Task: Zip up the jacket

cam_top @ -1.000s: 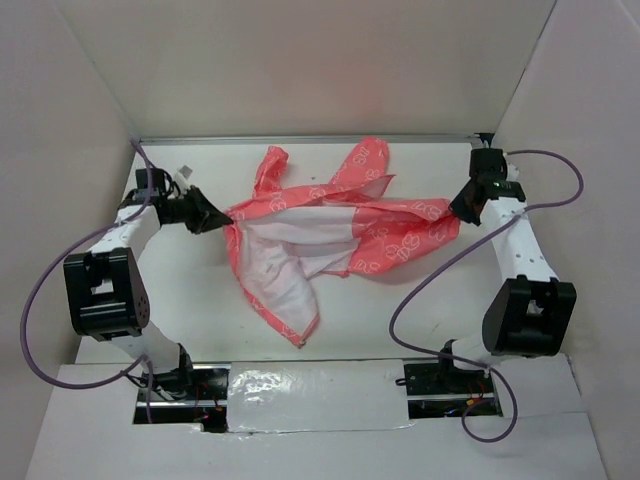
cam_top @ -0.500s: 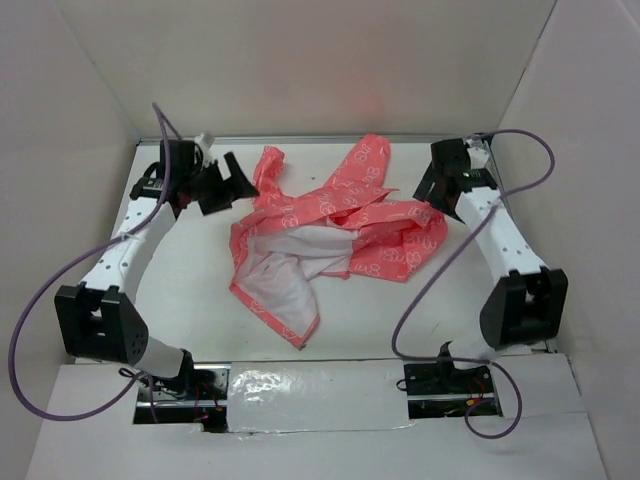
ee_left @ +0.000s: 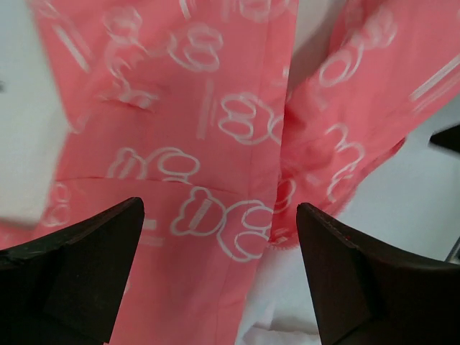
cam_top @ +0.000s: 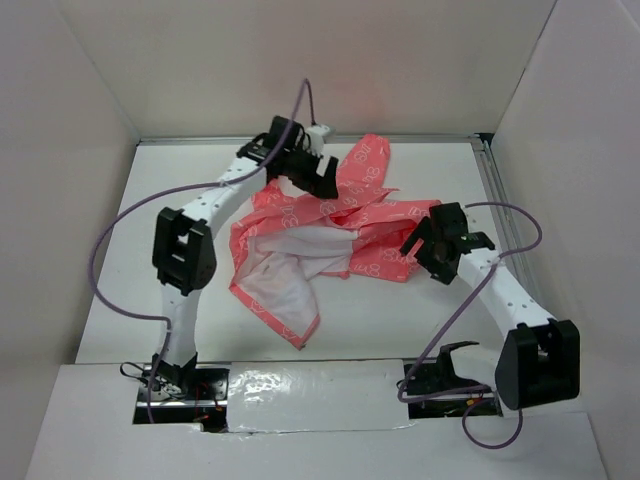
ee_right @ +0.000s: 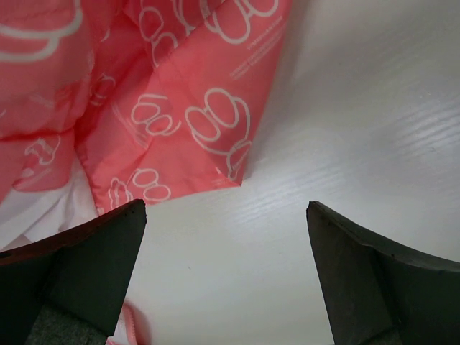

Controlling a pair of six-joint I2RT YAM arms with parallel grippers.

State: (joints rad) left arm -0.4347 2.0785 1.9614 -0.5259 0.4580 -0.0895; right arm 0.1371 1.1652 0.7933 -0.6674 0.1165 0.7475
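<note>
While the white table [cam_top: 400, 320] filled most of the top view, the jacket [cam_top: 330, 225] lay crumpled and unzipped across its middle, coral-pink side mostly up, with the pale lining [cam_top: 290, 265] turned out on the near-left flap.

The left gripper [cam_top: 318, 176] hung over the far part of the garment. Its two dark fingers [ee_left: 79, 277] were spread wide with nothing caught between them. In the left wrist view, pink fabric ran under most of the gap and beyond both fingertips, a fold seam passing just ahead of the gap's middle; whether the tips touched the cloth could not be told.

The right gripper [cam_top: 426, 246] sat at the jacket's right-hand edge. Its fingers [ee_right: 72, 277] were likewise set well apart and gripped nothing. In the right wrist view, a pointed corner of the jacket [ee_right: 180, 115] lay ahead of the left-hand finger and the gap, while bare table stretched between the tips and ahead of the right-hand finger.

White printing covered the fabric: rounded outline shapes [ee_left: 248, 118] and short bars. Beside one shape ran a tiny line of lettering [ee_right: 248, 54], too small to read. No other label or brand mark showed.
</note>
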